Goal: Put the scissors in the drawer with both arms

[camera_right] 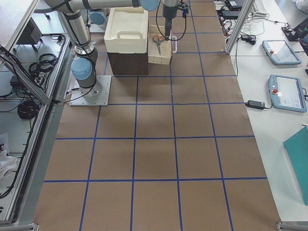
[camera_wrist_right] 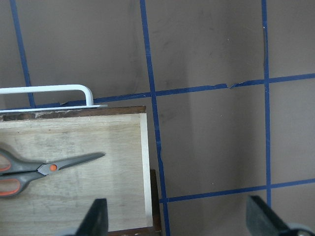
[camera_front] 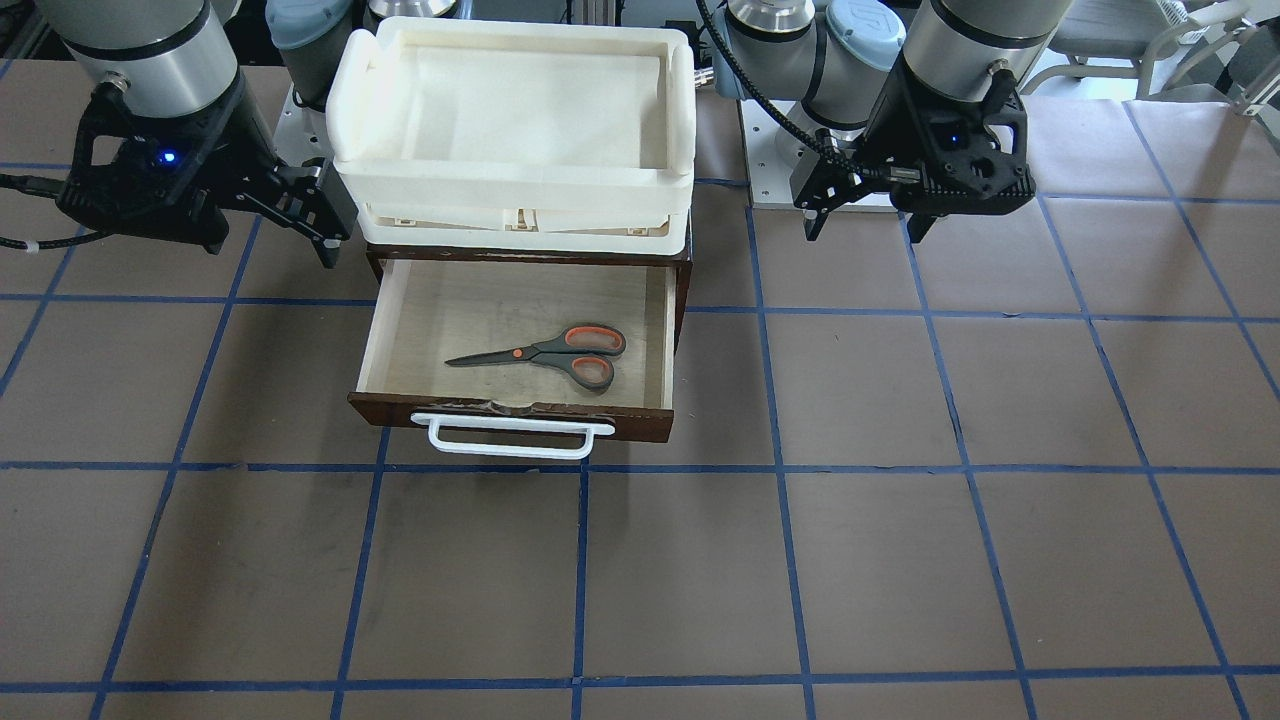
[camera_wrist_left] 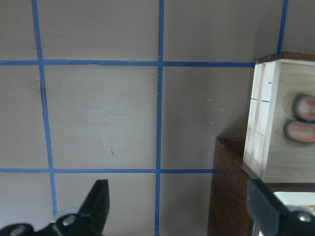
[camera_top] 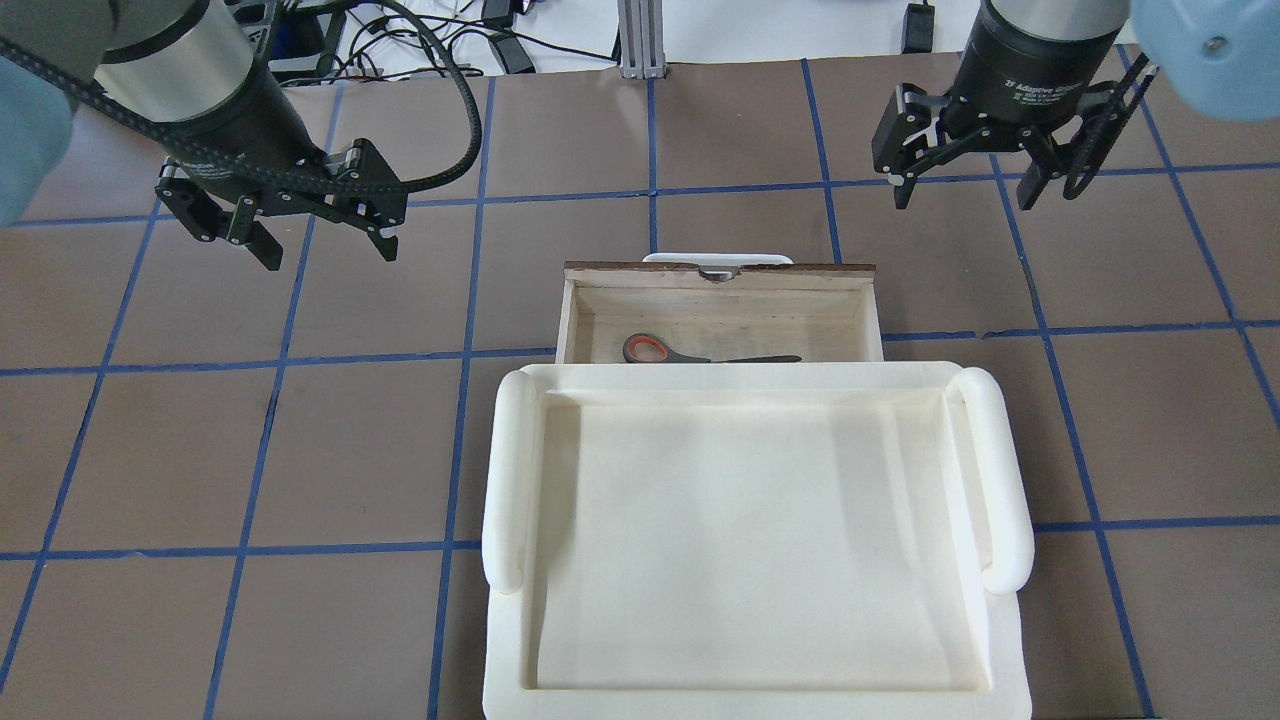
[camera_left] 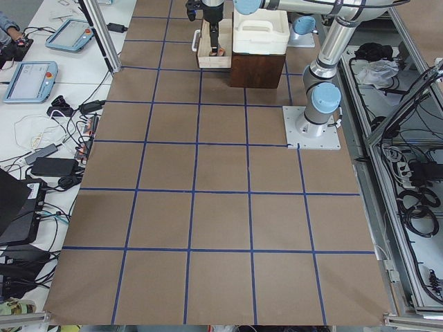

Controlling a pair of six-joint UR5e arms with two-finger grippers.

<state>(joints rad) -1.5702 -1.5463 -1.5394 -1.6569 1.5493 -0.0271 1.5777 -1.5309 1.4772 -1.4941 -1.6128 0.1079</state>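
Starting at the fingers: left gripper (camera_top: pixel 330 250) spread wide, nothing held, hanging above bare table (camera_front: pixel 900 560) toward the left end. Same for right gripper (camera_top: pixel 962 195): wide, empty, raised toward the right end.

Between the two: drawer (camera_front: pixel 375 340), standing open out of the dark box (camera_left: pixel 257 69) toward the operators' edge, white handle (camera_front: pixel 510 440) facing that edge. Flat on the drawer floor: scissors (camera_front: pixel 550 355), touching neither gripper and nearer the front panel than the box. Long axis parallel to the drawer front, i.e. along the table's length, with loops toward the left end and blades toward the right end. On top of the box: cream tray (camera_front: pixel 510 185), not involved.

Judging placement done, closing left. Push direction: from the operators' edge back toward the robot's edge, square to the front panel, so across the scissors' axis. No snag expected, blades well inside the walls.

Probably nearer: right gripper. Drawer's right front corner and handle end sit close by its fingers in the right wrist view, versus the left wall, left front corner and scissors' loops at the frame edge in the left wrist view. Suggest right for the push, contact on panel or handle.
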